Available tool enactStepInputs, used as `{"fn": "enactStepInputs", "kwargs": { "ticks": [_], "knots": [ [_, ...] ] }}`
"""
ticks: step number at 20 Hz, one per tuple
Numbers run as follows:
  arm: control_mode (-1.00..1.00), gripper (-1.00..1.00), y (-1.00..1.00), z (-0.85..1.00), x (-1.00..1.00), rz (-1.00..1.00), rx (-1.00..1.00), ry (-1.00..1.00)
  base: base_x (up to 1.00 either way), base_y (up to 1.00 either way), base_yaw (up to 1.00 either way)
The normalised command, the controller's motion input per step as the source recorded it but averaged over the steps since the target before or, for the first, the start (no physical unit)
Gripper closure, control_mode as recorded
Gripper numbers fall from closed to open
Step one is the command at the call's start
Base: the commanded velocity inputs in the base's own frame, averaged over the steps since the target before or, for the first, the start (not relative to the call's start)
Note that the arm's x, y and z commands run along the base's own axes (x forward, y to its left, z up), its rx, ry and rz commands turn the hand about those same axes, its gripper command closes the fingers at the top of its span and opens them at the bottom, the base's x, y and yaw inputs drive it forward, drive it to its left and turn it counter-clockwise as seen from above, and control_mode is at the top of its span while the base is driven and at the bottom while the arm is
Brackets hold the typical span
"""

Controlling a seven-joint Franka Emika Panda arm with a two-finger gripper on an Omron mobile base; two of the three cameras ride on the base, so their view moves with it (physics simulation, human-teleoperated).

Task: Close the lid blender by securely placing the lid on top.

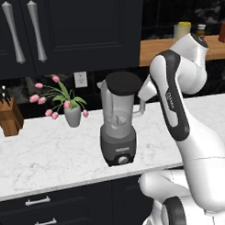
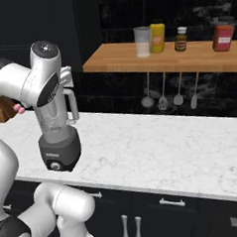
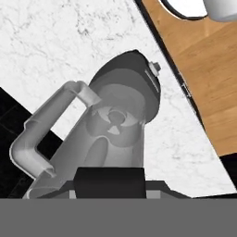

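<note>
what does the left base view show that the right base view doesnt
Left base view: the black lid sitting at the top of the jar, a vase of pink tulips, a knife block, a wall outlet and upper cabinet handles.

Right base view: hanging utensils under the wooden shelf, plus a cup and a red canister on it.

Both: the blender with its front knob, the marble counter and the white arm. Whether the claw is open or shut cannot be told.
</note>
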Motion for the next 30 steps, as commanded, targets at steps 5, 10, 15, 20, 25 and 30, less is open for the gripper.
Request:
{"fn": "enactStepInputs", "kwargs": {
  "ticks": [5, 10, 15, 20, 25, 30],
  "knots": [
    [-1.00, 1.00, 0.02, 0.02, 0.21, -0.12, 0.00, 0.02, 0.00, 0.00, 0.00],
    [-1.00, 1.00, 0.04, 0.00, 0.29, -0.10, 0.00, 0.00, 0.00, 0.00, 0.00],
    [-1.00, 1.00, 0.14, 0.00, 0.32, -0.08, 0.00, 0.00, 0.00, 0.00, 0.00],
    [-1.00, 1.00, 0.21, 0.00, 0.30, -0.07, 0.00, 0.00, 0.00, 0.00, 0.00],
    [-1.00, 1.00, 0.24, 0.00, 0.22, -0.08, 0.00, 0.04, 0.00, 0.00, 0.00],
    [-1.00, 1.00, 0.20, 0.00, 0.16, -0.08, 0.00, 0.02, 0.00, 0.00, 0.00]
  ]
}}
